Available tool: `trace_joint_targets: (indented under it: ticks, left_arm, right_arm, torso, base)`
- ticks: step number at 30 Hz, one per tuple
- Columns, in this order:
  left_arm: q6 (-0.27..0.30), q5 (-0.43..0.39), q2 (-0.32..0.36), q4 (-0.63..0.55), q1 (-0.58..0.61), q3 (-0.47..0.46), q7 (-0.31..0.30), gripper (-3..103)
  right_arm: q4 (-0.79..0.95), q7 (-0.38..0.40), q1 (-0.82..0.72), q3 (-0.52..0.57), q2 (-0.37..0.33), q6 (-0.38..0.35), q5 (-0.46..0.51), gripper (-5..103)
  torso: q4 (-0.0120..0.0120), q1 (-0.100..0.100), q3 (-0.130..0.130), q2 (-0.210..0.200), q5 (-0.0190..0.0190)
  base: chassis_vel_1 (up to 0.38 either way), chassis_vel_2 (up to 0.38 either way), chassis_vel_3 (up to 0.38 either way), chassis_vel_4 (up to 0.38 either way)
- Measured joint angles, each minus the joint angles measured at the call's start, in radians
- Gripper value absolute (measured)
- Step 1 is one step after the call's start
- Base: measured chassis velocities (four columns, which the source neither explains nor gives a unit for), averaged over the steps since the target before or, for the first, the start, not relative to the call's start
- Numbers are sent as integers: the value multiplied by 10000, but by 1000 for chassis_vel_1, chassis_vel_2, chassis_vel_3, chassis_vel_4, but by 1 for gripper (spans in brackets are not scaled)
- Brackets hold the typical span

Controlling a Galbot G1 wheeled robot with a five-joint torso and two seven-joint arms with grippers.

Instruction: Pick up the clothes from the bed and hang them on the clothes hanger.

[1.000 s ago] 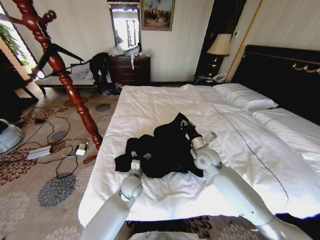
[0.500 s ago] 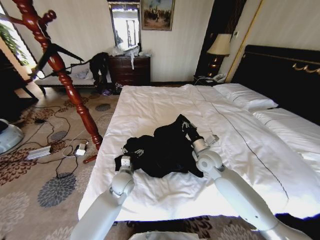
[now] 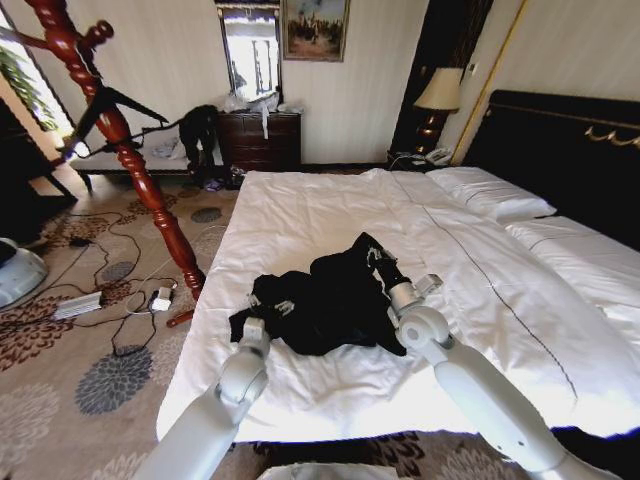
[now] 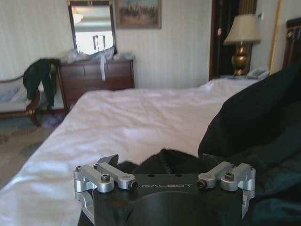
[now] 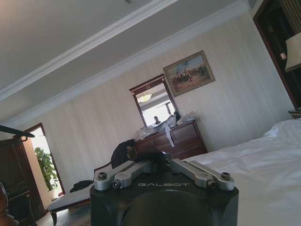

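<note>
Black, soft matte long-sleeved garment (image 3: 325, 298): crumpled heap on the wide bed with white quilted duvet (image 3: 330, 210), near its foot-end corner. One peak of fabric raised on the headboard side, a loose end trailing toward the bed's edge.

Slim black triangular hanger (image 3: 112, 105): hanging off the bed, well apart from the garment.

The clothes (image 3: 325, 300) are soft matt black cloth, crumpled on the bed (image 3: 330, 215) with its smooth white quilted cover. The coat stand (image 3: 120, 140) is glossy reddish turned wood. The left gripper (image 4: 164, 186) pairs matt black plastic with bright metal links.
</note>
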Motion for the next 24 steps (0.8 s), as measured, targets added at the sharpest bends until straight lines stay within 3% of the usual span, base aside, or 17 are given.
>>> trace_joint_targets:
  ticks: [2, 6, 10, 12, 14, 17, 19, 24]
  left_arm:
    - [471, -527, -45, 349, -360, 145, -328, 100]
    - [570, -1089, -79, 711, -639, 242, -485, 103]
    - [479, -1336, -165, 815, -725, 246, -543, 98]
    - [357, -1358, -178, 809, -714, 213, -557, 84]
    - [310, -1362, -159, 784, -692, 197, -558, 84]
    - [212, -1394, -33, 658, -624, 139, -561, 68]
    - [184, -1417, 6, 609, -603, 111, -561, 68]
    - [-7, -1506, 193, 430, -446, -116, -484, 46]
  right_arm:
    - [0, 7, 22, -12, 0, 0, 1, 0]
    - [-24, 9, 74, -14, -12, 0, 14, 0]
    - [-52, 10, 134, -7, -28, 0, 43, 0]
    - [-80, 10, 166, -7, -29, 0, 48, 0]
    - [-96, 9, 179, -7, -27, 0, 50, 0]
    - [-157, 2, 218, -16, 13, 2, 47, 0]
    - [-176, -2, 227, -30, 26, 4, 44, 0]
    - [-254, -19, 301, -117, 100, 20, 22, 0]
  torso:
    - [1, 0, 1, 0, 1]
    - [3, 0, 1, 0, 0]
    - [3, 0, 1, -1, 0]
    - [3, 0, 1, 0, 0]
    - [3, 0, 1, 0, -1]
    - [3, 0, 1, 0, 0]
    - [3, 0, 1, 0, -1]
    - [3, 0, 1, 0, -1]
  base:
    - [0, 0, 0, 0]
    - [0, 0, 0, 0]
    - [0, 0, 0, 0]
    - [0, 0, 0, 0]
    - [0, 0, 0, 0]
    - [0, 0, 0, 0]
    - [0, 0, 0, 0]
    - [0, 0, 0, 0]
